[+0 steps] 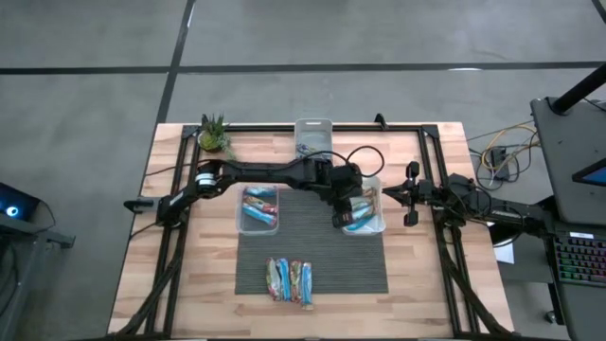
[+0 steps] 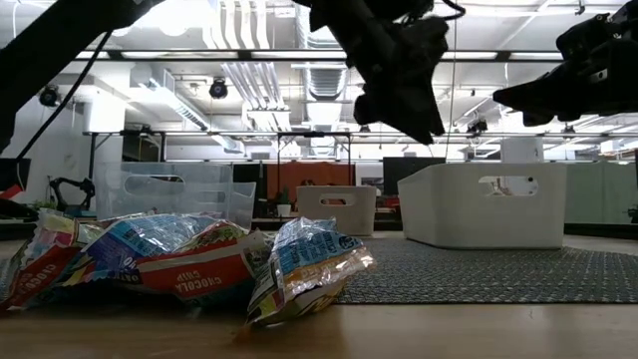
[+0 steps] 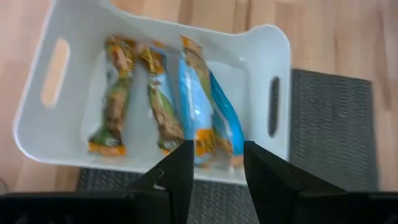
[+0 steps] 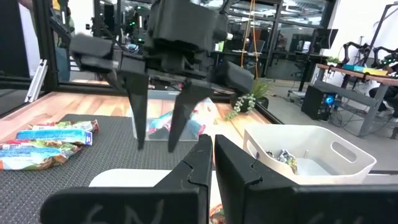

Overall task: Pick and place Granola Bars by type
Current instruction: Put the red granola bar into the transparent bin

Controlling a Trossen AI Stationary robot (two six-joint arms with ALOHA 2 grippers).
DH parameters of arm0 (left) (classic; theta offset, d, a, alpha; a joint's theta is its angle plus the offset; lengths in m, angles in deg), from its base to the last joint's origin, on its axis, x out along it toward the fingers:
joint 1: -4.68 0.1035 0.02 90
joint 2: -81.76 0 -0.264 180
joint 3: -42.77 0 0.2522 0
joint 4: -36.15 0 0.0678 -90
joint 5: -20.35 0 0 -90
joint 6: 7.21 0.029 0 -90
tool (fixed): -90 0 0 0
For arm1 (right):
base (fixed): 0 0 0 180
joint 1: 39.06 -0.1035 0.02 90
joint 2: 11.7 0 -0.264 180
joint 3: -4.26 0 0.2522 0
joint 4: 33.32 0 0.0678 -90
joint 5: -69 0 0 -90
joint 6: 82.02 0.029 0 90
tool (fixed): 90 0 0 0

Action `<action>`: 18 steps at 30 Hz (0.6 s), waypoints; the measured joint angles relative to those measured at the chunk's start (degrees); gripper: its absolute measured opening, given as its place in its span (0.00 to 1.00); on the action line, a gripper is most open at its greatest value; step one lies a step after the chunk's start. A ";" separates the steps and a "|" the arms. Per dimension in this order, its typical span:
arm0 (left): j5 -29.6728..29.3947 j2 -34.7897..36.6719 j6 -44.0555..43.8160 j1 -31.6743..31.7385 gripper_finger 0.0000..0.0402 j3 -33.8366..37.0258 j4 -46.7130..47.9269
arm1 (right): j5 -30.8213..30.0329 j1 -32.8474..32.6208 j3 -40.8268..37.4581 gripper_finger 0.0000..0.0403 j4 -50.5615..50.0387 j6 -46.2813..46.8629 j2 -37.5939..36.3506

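Observation:
My left gripper (image 3: 216,167) hangs open above the left rim of the white bin (image 3: 272,43) at the mat's right side, with nothing between its fingers. In that bin lie several Granola Bars side by side: two greenish-brown ones (image 3: 112,93) and two blue ones (image 3: 198,99). The high view shows the gripper (image 1: 343,220) over this bin (image 1: 376,225). A loose pile of bars (image 1: 291,279) lies on the grey mat's near part. More bars lie in a clear bin (image 1: 258,208) at the mat's left. My right gripper (image 4: 212,149) waits shut at the table's right side.
A third bin (image 1: 313,135) stands at the table's far edge, with a small potted plant (image 1: 214,134) at the far left. The grey mat (image 1: 312,242) lies between the two bins. A black frame runs along the table's sides. In the low view the pile (image 2: 189,259) fills the left part of the foreground.

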 joint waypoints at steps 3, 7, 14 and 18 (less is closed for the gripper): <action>1.51 1.22 -0.39 -0.41 0.30 0.00 2.90 | 0.00 0.00 0.00 0.02 0.00 -0.25 0.00; 1.68 2.78 0.46 -1.09 0.30 -0.04 6.52 | 0.00 0.01 0.01 0.02 0.00 -0.03 0.00; 1.58 4.91 0.39 -1.74 0.30 -0.01 9.61 | 0.00 0.00 0.01 0.02 0.00 -0.12 -0.03; 1.78 7.81 -0.34 -2.80 0.30 2.34 10.09 | 0.00 0.01 0.01 0.02 0.00 0.01 -0.02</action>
